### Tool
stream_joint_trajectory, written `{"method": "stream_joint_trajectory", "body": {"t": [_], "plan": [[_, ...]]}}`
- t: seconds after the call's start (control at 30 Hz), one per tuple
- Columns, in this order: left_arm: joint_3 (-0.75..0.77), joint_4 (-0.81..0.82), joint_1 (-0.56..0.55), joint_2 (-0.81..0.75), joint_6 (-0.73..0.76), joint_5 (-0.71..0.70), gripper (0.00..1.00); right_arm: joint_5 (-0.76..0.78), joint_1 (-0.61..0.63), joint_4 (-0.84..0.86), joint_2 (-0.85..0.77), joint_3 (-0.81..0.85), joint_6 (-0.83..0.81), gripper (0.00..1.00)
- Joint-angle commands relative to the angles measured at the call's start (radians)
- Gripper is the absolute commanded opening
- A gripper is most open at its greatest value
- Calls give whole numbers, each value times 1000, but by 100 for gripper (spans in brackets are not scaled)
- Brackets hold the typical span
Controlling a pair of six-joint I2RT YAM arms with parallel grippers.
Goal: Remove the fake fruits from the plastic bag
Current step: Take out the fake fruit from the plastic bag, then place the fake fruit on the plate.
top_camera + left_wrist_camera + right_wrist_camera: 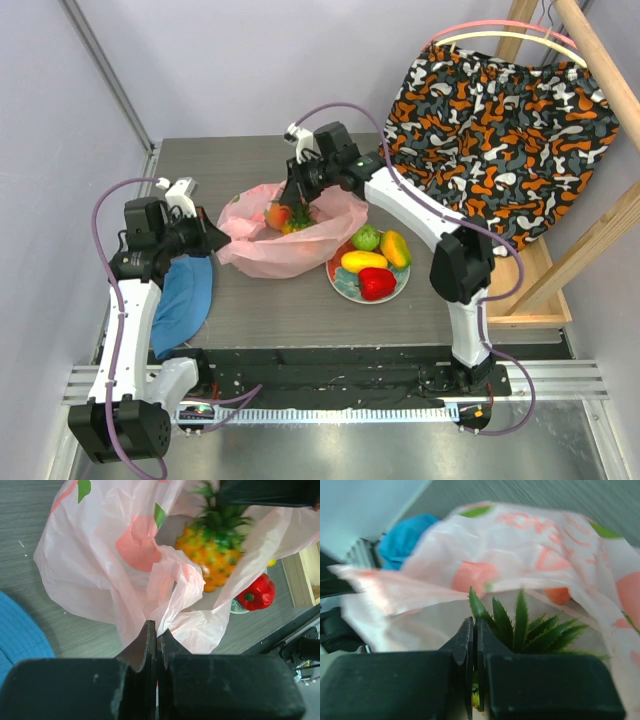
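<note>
Nearest on the grey worktop (260, 310) lies a blue hat (185, 295), at the left by the left arm. To its right stands a plate (345, 287) carrying four fruits: a red fruit (377, 283) at the front, a yellow fruit (363, 261) behind it, then a green apple (366, 238) and an orange-yellow fruit (396, 248) side by side.

Just beyond the hat, the left gripper (156, 630) is closed, pinching a fold of the pink bag (290, 245) at its left edge. The bag sits in the middle of the worktop, touching the plate's left side, its mouth spread open upward.

Inside the bag, the pineapple (215, 555) stands with its green crown (520, 625) upward, and an orange fruit (277, 213) lies just beside it on the left. The right gripper (474, 630) reaches down into the bag's mouth from the far side; its jaws are closed, clamped on a leaf of the crown.

Farthest back, at the right, a cloth (500, 130) patterned in orange, black and white hangs over a wooden rack (590, 60).
</note>
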Motion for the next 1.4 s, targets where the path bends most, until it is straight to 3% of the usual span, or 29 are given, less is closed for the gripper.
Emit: {"method": "stream_joint_trajectory", "body": {"t": [0.0,0.2,0.33,0.5,0.67,0.77,0.87,1.07,1.37], "plan": [[40,101,-4,5,-25,-23,0,-120,7,43,-154,44,-41,1],[30,165,-4,36,-68,-56,0,-160,7,70,-234,128,11,1],[54,230,-5,83,-117,-40,0,-188,19,159,-274,127,137,2],[132,205,-4,149,-78,-95,0,-171,53,163,-329,180,99,1],[172,174,0,160,-65,-252,0,-197,68,-47,-386,259,-58,1],[204,190,18,177,-79,-325,0,-195,73,-208,-475,184,-205,2],[252,203,36,208,-96,-352,0,-163,76,-265,-594,12,-314,2],[329,193,75,235,-101,-366,0,-71,90,-239,-719,-262,-450,1],[315,164,79,189,-81,-339,0,16,88,-101,-697,-508,-619,1]]}}
